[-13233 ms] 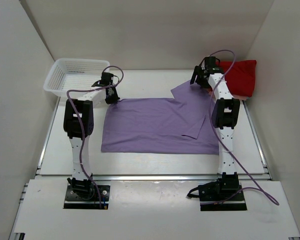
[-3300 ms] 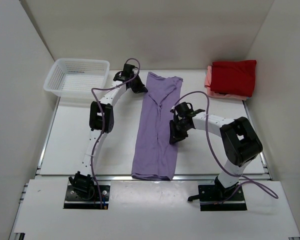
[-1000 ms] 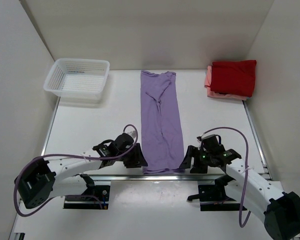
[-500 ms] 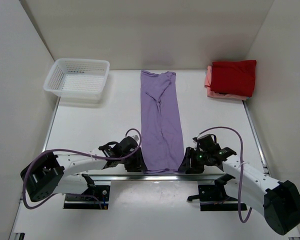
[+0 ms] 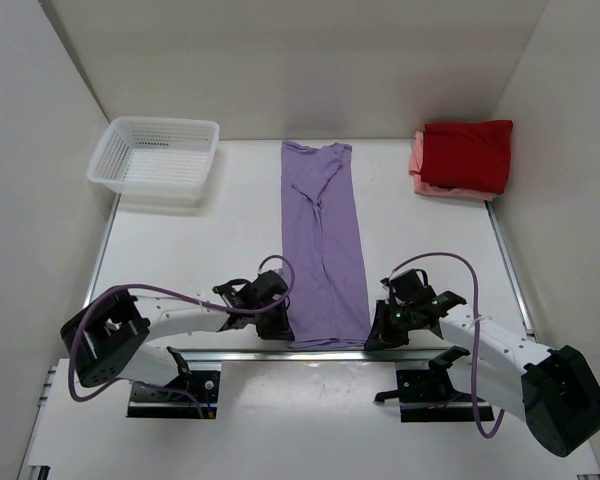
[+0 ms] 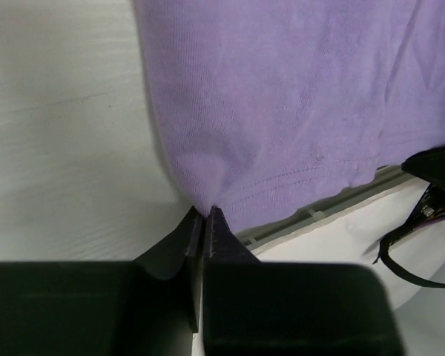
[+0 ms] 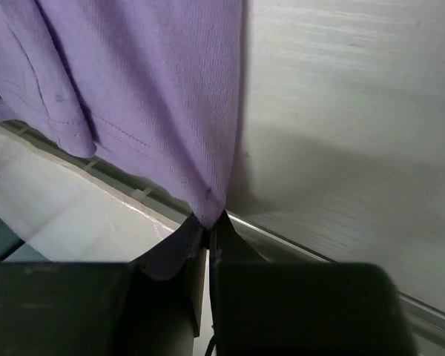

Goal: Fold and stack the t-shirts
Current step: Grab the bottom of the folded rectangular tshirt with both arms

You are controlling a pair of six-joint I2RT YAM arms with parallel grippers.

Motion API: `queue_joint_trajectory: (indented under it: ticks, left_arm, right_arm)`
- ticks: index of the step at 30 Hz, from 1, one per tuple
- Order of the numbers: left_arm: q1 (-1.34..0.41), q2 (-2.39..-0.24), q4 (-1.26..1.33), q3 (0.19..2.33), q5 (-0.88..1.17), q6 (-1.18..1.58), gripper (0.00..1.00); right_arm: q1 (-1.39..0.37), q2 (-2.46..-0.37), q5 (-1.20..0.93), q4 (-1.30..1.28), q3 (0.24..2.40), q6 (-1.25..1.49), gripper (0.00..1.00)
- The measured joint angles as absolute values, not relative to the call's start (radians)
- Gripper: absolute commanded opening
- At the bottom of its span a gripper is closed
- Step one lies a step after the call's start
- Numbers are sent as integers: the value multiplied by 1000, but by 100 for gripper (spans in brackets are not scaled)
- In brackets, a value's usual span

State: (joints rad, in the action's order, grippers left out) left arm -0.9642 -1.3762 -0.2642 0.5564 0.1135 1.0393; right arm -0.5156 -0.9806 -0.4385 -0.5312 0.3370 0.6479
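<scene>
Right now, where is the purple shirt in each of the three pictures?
Top external: purple shirt, a long strip down the middle.
Left wrist: fills the upper right.
Right wrist: fills the upper left.
Shared landmark: its stitched near hem, lying over the metal front rail.

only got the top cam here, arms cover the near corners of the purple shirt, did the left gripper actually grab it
Observer: Yes. In the left wrist view the left gripper is shut on the near left corner of the lavender t-shirt, with cloth bunched at its tips.
Operator: and the right one
Observer: The right gripper is shut too, pinching the near right corner at the shirt's side edge.
Operator: where's the hem sitting
Observer: The wrist views show the stitched hem lying over the metal rail at the near edge.
</scene>
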Motion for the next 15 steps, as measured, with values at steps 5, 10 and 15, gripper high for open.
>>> queue_joint_trajectory:
  ticks: [5,10,15]
  left_arm:
    - [-965,-1324,-301,532,110,1053,0]
    - [-956,-1287,-357,533,114,1059,0]
    - [-893,-1304,-411,614,146,1036,0]
  right_arm:
    - [-530,-980,-437,-572,362,621,0]
    - [-528,-975,-455,-648,408,591,0]
    - [-486,-1080,-488,-730,535,500,0]
